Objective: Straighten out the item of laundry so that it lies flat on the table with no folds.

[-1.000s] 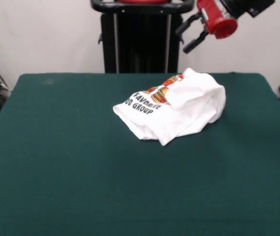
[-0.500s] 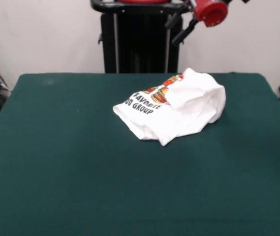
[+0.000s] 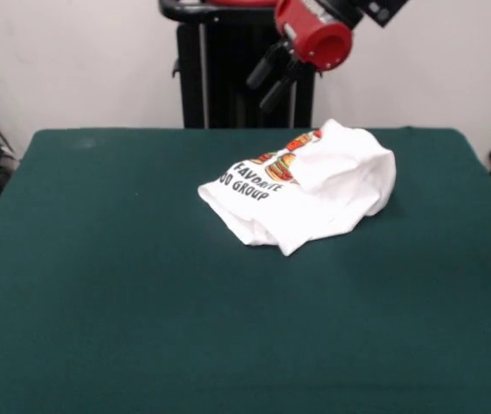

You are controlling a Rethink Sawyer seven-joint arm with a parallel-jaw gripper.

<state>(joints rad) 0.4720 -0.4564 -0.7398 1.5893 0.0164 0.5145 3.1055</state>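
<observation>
Green felt table (image 3: 98, 285), pale wall, crumpled T-shirt (image 3: 314, 194), gripper (image 3: 267, 78) aloft, fingers apart

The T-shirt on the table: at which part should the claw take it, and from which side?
Probably the folded-over white flap on top of the T-shirt. It is the raised upper layer covering the print, so lifting it should open the fold. Come from above; the open claw hangs over the green table's far edge.
</observation>
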